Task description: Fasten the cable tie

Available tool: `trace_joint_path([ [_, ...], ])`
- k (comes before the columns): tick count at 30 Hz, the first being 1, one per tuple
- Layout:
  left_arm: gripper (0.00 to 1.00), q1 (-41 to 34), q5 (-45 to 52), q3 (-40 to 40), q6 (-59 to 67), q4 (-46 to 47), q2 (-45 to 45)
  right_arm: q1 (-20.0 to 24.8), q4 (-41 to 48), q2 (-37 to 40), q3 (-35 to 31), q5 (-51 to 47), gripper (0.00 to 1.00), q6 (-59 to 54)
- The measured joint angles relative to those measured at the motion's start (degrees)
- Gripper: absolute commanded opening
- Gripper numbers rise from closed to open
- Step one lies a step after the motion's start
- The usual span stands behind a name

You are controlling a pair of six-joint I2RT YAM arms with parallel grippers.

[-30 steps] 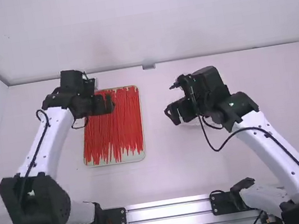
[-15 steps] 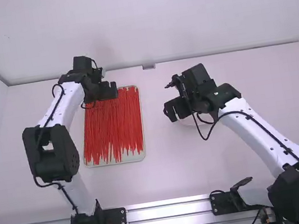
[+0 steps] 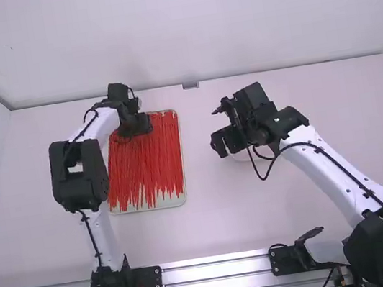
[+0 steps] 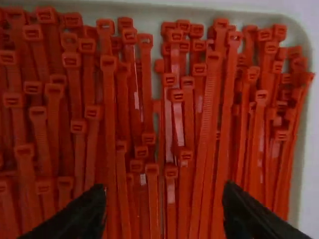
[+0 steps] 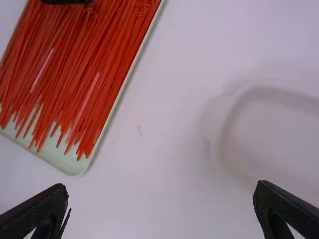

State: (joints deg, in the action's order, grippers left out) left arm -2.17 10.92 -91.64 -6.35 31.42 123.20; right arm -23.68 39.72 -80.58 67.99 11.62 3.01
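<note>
Dozens of red cable ties [image 3: 144, 167] fill the tray [image 3: 148, 206], lying 12 to 6 o'clock. The left end effector [image 4: 163, 195] hangs over their 12 o'clock heads, open, empty; the right end effector [image 5: 159, 199], likewise open and empty, sits at 3 o'clock.

"What does the left gripper [image 3: 137, 126] cover?"
"From above, the far ends of the red plastic cable ties [image 3: 147, 161] on the pale rectangular tray [image 3: 178, 199]."
"And the translucent white plastic tub [image 5: 269, 129]?"
"Blurred and cut by the frame at the right wrist. From above, the right gripper [image 3: 230, 146] mostly hides it."
</note>
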Motion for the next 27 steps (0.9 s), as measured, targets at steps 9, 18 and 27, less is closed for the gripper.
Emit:
trace_joint_path([
  [9, 0.34, -0.1, 0.0, 0.0, -1.0, -1.6, 2.4, 0.0, 1.4, 0.0, 0.0, 0.0, 1.0, 0.0],
  [18, 0.27, -0.2, 0.0, 0.0, -1.7, -2.7, 2.4, 0.0, 1.4, 0.0, 0.0, 0.0, 0.99, 0.0],
  [27, 0.26, -0.2, 0.0, 0.0, -1.9, -3.0, 2.4, 0.0, 1.4, 0.0, 0.0, 0.0, 1.0, 0.0],
])
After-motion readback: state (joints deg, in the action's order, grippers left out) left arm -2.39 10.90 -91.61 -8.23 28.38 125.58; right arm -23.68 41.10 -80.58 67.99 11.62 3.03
